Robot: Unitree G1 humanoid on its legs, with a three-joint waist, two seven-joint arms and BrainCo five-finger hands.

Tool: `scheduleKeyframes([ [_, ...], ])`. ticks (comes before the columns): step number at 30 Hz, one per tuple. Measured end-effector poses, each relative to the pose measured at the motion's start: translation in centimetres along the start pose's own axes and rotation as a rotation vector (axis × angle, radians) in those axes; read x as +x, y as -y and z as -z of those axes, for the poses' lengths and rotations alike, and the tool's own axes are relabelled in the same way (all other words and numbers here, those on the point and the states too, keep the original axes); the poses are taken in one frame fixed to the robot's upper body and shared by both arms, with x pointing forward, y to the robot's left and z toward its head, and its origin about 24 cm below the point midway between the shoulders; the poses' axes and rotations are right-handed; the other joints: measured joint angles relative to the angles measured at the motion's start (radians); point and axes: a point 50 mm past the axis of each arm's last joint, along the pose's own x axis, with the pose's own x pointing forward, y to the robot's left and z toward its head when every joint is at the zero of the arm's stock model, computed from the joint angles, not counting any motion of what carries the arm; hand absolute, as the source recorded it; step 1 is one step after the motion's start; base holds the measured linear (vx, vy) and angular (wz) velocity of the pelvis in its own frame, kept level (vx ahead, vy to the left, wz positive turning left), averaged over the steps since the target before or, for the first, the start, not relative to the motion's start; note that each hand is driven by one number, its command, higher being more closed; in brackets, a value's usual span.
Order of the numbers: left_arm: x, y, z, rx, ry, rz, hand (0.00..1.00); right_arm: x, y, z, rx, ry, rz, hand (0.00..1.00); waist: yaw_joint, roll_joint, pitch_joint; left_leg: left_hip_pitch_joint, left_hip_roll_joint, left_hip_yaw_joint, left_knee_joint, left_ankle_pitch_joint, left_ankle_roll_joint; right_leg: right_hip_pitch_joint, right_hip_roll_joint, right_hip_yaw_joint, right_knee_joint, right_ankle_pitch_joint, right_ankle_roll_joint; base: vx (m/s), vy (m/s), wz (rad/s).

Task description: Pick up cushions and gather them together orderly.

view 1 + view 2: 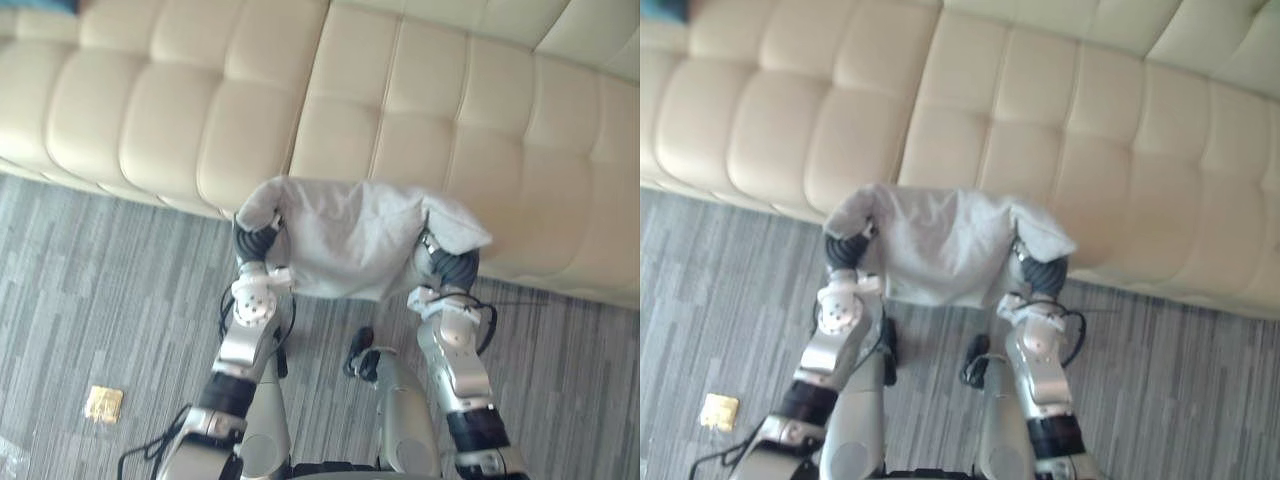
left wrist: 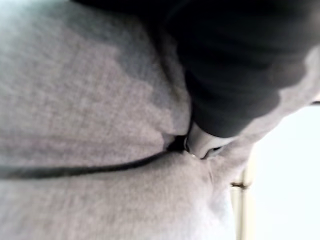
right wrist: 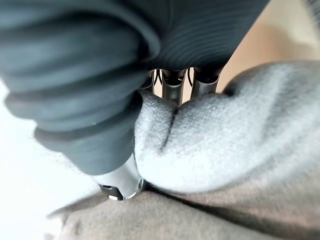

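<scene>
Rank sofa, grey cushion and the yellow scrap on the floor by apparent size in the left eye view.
1. sofa: largest by far, cut off by the frame edges.
2. grey cushion.
3. yellow scrap: smallest.
No close calls.

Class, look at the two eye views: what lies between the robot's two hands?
The grey cushion fills the whole stretch from the left hand to the right hand, its corners draped over both. Both eye views show it.
</scene>
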Motion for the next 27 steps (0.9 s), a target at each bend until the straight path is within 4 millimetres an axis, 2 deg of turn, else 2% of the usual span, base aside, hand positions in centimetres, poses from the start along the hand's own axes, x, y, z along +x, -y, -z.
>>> scheduleKeyframes([
  [3,-2.3,-1.6,2.3,0.046,-0.084,0.010,1.00,-2.3,0.8,2.2,-0.064,-0.095,-0.046,1.00,-0.005,0.004,-0.074,0.117,-0.010,0.001,-0.119,0.027,-0.009,0.099,0.018,-0.005,-0.080,0.007,0.010,0.13,-0.030,0.04],
  [5,-3.4,-2.2,3.2,0.063,-0.127,0.014,1.00,-3.0,1.2,2.8,-0.094,-0.120,-0.069,1.00,-0.008,0.014,-0.108,0.155,-0.010,0.001,-0.151,0.031,-0.011,0.137,0.027,-0.012,-0.116,0.013,0.015,0.12,-0.013,0.01],
  [9,-5.6,-2.7,4.2,0.061,-0.183,0.038,1.00,-3.6,2.1,3.3,-0.134,-0.146,-0.099,1.00,-0.012,0.027,-0.136,0.220,-0.016,-0.006,-0.166,0.028,-0.009,0.232,0.034,-0.026,-0.171,0.023,0.028,0.16,0.014,0.07],
  [12,-6.3,-2.9,4.6,0.048,-0.213,0.053,1.00,-3.6,2.4,3.4,-0.184,-0.139,-0.115,1.00,-0.012,0.040,-0.144,0.201,-0.016,-0.038,-0.057,-0.008,-0.002,0.301,0.037,-0.054,-0.209,0.025,0.034,0.06,0.037,0.27],
  [13,-6.3,-2.9,4.7,0.045,-0.216,0.056,1.00,-3.5,2.7,3.7,-0.207,-0.144,-0.122,1.00,-0.012,0.042,-0.144,0.132,-0.014,-0.053,0.104,-0.009,-0.002,0.336,0.031,-0.077,-0.228,0.025,0.035,0.00,0.079,0.29],
  [14,-6.4,-2.9,4.7,0.044,-0.217,0.055,1.00,-3.5,2.8,3.8,-0.219,-0.147,-0.125,1.00,-0.009,0.046,-0.145,0.108,-0.006,-0.051,0.160,-0.008,-0.002,0.348,0.032,-0.080,-0.232,0.024,0.038,-0.02,0.088,0.24],
  [16,-6.5,-3.0,4.7,0.043,-0.216,0.053,1.00,-3.5,2.9,3.9,-0.230,-0.151,-0.134,1.00,0.001,0.054,-0.150,0.089,0.004,-0.042,0.204,-0.007,-0.002,0.362,0.032,-0.081,-0.239,0.020,0.042,-0.01,0.064,0.10],
  [19,-6.5,-2.9,4.7,0.022,-0.217,0.057,1.00,-3.3,2.9,3.7,-0.228,-0.143,-0.127,1.00,0.001,0.074,-0.173,0.073,0.009,-0.034,0.113,-0.033,0.020,0.383,0.018,-0.116,-0.318,0.050,0.044,0.04,0.126,0.26],
  [21,-6.6,-2.6,4.7,0.015,-0.221,0.073,1.00,-3.1,3.3,3.6,-0.229,-0.140,-0.106,1.00,-0.004,0.082,-0.179,0.077,0.012,-0.033,-0.026,-0.028,0.016,0.389,0.004,-0.126,-0.339,0.066,0.071,0.10,0.194,0.22],
  [22,-6.9,-2.3,4.9,0.005,-0.230,0.082,1.00,-3.0,3.6,3.6,-0.232,-0.141,-0.095,1.00,0.000,0.097,-0.188,0.092,0.019,-0.024,-0.088,-0.005,-0.003,0.395,-0.001,-0.128,-0.344,0.066,0.098,0.09,0.152,0.05],
  [23,-7.0,-2.2,4.9,0.002,-0.234,0.085,1.00,-3.0,3.6,3.7,-0.231,-0.146,-0.090,1.00,-0.001,0.096,-0.188,0.090,0.017,-0.018,-0.080,0.019,-0.012,0.398,-0.012,-0.127,-0.338,0.063,0.107,0.27,0.351,0.09],
  [24,-7.2,-2.2,5.2,0.014,-0.249,0.102,1.00,-3.4,3.9,4.4,-0.221,-0.181,-0.063,1.00,-0.005,0.050,-0.191,0.090,-0.037,0.006,-0.027,-0.017,0.036,0.395,-0.083,-0.120,-0.270,0.046,0.146,0.26,0.299,0.12],
  [25,-7.2,-2.2,5.4,0.017,-0.257,0.104,1.00,-3.5,4.0,4.5,-0.223,-0.186,-0.059,1.00,-0.005,0.043,-0.192,0.090,-0.052,0.010,-0.005,-0.036,0.050,0.384,-0.108,-0.107,-0.229,0.045,0.146,0.36,0.446,0.09],
  [26,-7.4,-2.2,5.7,0.022,-0.271,0.104,1.00,-3.5,4.1,4.5,-0.228,-0.190,-0.059,1.00,-0.006,0.041,-0.192,0.096,-0.072,0.031,0.039,-0.072,0.080,0.320,-0.164,-0.049,-0.072,0.062,0.108,0.25,0.351,-0.14],
  [27,-7.4,-2.5,5.8,0.034,-0.276,0.105,1.00,-3.4,4.0,4.6,-0.230,-0.192,-0.062,1.00,-0.006,0.041,-0.191,0.124,-0.082,0.054,0.051,-0.099,0.107,0.242,-0.203,0.007,0.090,0.106,-0.001,0.26,0.350,-0.21],
])
